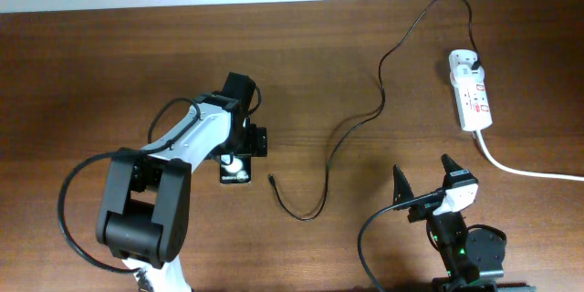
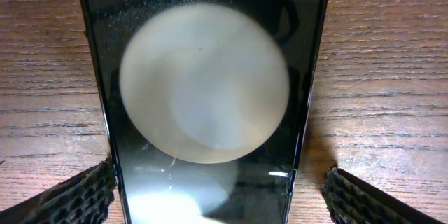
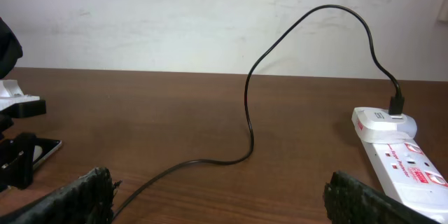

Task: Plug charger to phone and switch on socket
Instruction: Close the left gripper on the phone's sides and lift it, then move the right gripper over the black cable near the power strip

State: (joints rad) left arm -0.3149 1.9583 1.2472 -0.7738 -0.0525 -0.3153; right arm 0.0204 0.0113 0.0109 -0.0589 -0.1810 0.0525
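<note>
One phone [image 2: 210,98] within the spread left pincer [image 2: 218,173]; one charger [image 3: 246,101], one socket [image 1: 472,100]; right pincer [image 1: 422,166] spread too.

Nothing can be read with certainty: the socket [image 1: 473,100] carries red-and-white printed labels too small and blurred to make out, and the phone [image 1: 235,173] shows a line of small white lettering on its screen that is equally illegible.
</note>
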